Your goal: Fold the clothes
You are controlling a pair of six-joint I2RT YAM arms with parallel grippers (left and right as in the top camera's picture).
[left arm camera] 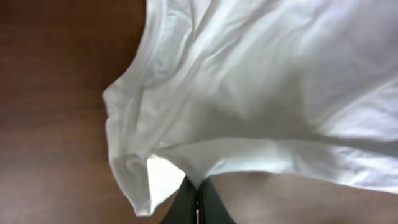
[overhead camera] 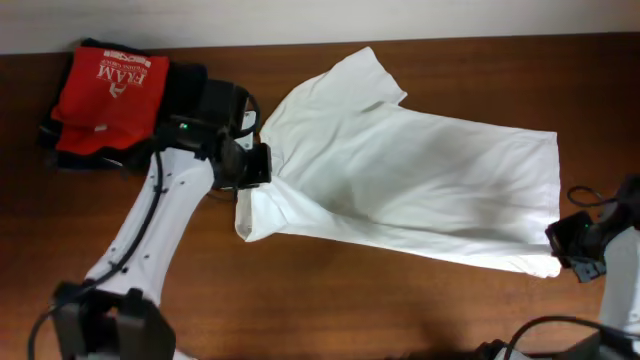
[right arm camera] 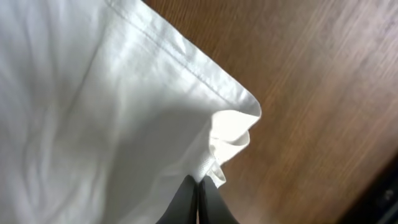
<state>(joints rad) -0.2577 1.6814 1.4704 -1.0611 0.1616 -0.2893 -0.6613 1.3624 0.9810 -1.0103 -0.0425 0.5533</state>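
Observation:
The white T-shirt (overhead camera: 410, 180) lies spread across the wooden table, plain side up, with one sleeve (overhead camera: 360, 75) at the top; its lettering is hidden. My left gripper (overhead camera: 262, 170) is shut on the shirt's left edge near the collar; the wrist view shows its jaws (left arm camera: 198, 190) pinching the cloth (left arm camera: 261, 93). My right gripper (overhead camera: 555, 242) is shut on the shirt's bottom right hem corner; its jaws (right arm camera: 199, 186) pinch the folded hem (right arm camera: 230, 134).
A red shirt with white "FRAM" lettering (overhead camera: 105, 90) lies on dark folded garments (overhead camera: 195, 85) at the back left, just behind my left arm. Bare wood table (overhead camera: 350, 300) shows in front of the shirt.

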